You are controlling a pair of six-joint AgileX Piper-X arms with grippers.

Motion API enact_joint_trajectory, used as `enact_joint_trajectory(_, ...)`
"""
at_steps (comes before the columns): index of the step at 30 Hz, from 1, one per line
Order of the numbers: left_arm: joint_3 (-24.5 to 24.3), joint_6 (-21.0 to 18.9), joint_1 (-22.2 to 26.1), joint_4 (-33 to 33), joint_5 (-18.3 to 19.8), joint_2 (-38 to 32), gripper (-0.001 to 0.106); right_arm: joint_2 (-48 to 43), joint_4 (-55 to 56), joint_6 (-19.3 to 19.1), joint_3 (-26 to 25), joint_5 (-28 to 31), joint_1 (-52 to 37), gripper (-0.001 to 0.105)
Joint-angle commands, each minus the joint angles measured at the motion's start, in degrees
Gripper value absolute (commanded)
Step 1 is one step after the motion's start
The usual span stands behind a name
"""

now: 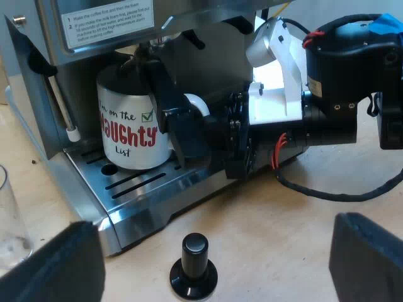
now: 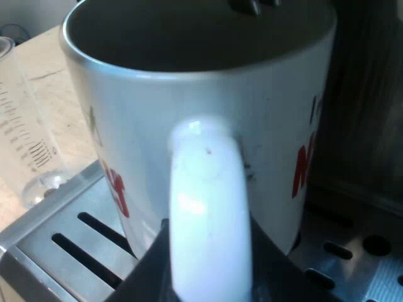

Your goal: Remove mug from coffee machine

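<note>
- The mug (image 1: 129, 126) is seated on the drip tray (image 1: 148, 189), its handle (image 2: 211, 201) clamped by the right gripper (image 2: 211, 280).
- The left gripper (image 1: 214, 242) is held spread wide; the tamper (image 1: 193, 267) is stood near the drip tray's edge.

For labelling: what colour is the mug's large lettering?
Red, on the white ceramic mug; left wrist view.

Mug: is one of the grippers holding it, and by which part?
The right gripper holds the mug by its handle, fingers against both sides. The left gripper is open and holds nothing.
</note>
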Motion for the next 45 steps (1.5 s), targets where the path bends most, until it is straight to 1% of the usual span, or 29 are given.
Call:
enact_joint_trajectory(1, -0.3, -0.11, -0.19, -0.2, 0.24, 0.05, 0.083, -1.1, -0.05, -0.2, -0.24, 0.92, 0.66, 0.0)
enact_joint_trajectory(6, -0.3, -0.11, -0.19, -0.2, 0.24, 0.05, 0.083, -1.76, 0.25, -0.2, 0.21, 0.92, 0.99, 0.0)
enact_joint_trajectory(8, -0.3, -0.11, -0.19, -0.2, 0.24, 0.05, 0.083, -3.34, 4.83, -0.2, 0.79, 0.92, 0.99, 0.0)
enact_joint_trajectory(13, -0.3, -0.11, -0.19, -0.2, 0.24, 0.05, 0.083, -5.28, 6.3, -0.2, 2.39, 1.7, 0.99, 0.0)
enact_joint_trajectory(15, -0.3, -0.11, -0.19, -0.2, 0.24, 0.05, 0.083, -7.64, 6.37, -0.2, 5.06, 4.77, 0.99, 0.0)
enact_joint_trajectory(16, -0.3, -0.11, -0.19, -0.2, 0.24, 0.05, 0.083, -8.62, 6.37, -0.2, 6.19, 5.29, 0.99, 0.0)
enact_joint_trajectory(21, -0.3, -0.11, -0.19, -0.2, 0.24, 0.05, 0.083, -11.89, 6.37, -0.2, 9.82, 5.29, 0.99, 0.0)
enact_joint_trajectory(22, -0.3, -0.11, -0.19, -0.2, 0.24, 0.05, 0.083, -14.28, 6.37, -0.2, 11.99, 5.59, 0.99, 0.0)
enact_joint_trajectory(23, -0.3, -0.11, -0.19, -0.2, 0.24, 0.05, 0.083, -15.59, 6.37, -0.2, 13.07, 5.58, 0.99, 0.0)
enact_joint_trajectory(26, -0.3, -0.11, -0.19, -0.2, 0.24, 0.05, 0.083, -17.34, 6.37, -0.2, 14.21, 5.58, 0.99, 0.0)
enact_joint_trajectory(27, -0.3, -0.11, -0.19, -0.2, 0.24, 0.05, 0.083, -19.36, 6.37, -0.2, 15.64, 5.58, 0.99, 0.0)
enact_joint_trajectory(35, -0.3, -0.11, -0.19, -0.2, 0.24, 0.05, 0.083, -27.48, 6.37, -0.2, 20.82, 5.58, 1.15, 0.0)
enact_joint_trajectory(40, -0.3, -0.11, -0.19, -0.2, 0.24, 0.05, 0.083, -32.97, 7.3, -0.38, 23.24, 11.1, 3.53, 0.0)
enact_joint_trajectory(41, -0.3, -0.11, -0.19, -0.2, 0.24, 0.05, 0.083, -33.58, 7.71, -0.38, 23.42, 11.48, 3.82, 0.0)
enact_joint_trajectory(45, -0.3, -0.11, -0.19, -0.2, 0.24, 0.05, 0.083, -37.35, 14.0, -0.38, 23.57, 14.66, 6.77, 0.0)
